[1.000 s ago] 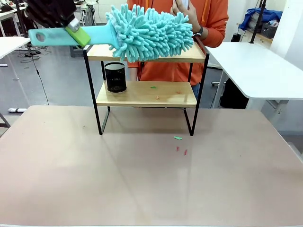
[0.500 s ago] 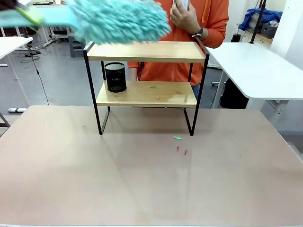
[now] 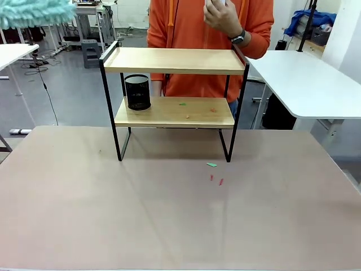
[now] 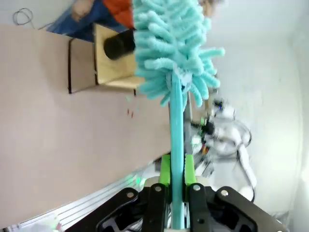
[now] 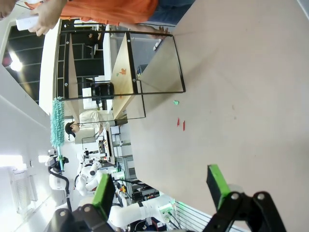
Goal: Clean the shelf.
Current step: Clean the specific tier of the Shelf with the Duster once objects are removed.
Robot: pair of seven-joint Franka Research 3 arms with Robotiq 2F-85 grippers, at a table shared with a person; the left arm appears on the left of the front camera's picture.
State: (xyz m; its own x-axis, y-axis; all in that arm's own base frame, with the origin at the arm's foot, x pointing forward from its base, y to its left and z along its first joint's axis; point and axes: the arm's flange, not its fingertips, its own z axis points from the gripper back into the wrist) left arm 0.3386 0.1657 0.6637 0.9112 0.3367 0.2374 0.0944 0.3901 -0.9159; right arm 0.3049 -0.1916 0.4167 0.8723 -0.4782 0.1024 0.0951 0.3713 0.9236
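Duster (image 4: 174,53) held clear of shelf (image 3: 175,61), lower board not yet swept.
Left gripper (image 4: 177,170) pinching handle; right gripper (image 5: 161,188) spread, empty. Next: sweep lower-board crumbs (image 3: 183,104).

Black right hand (image 5: 160,188), green pads (image 5: 104,192)

A large grey-brown tabletop (image 3: 169,226) spans the near side. Beyond it lies smooth grey floor (image 3: 73,101). A rounded white table (image 3: 304,79) stands at right, a second white tabletop (image 3: 11,53) at far left, and a blue cloth heap (image 3: 313,20) at far right.
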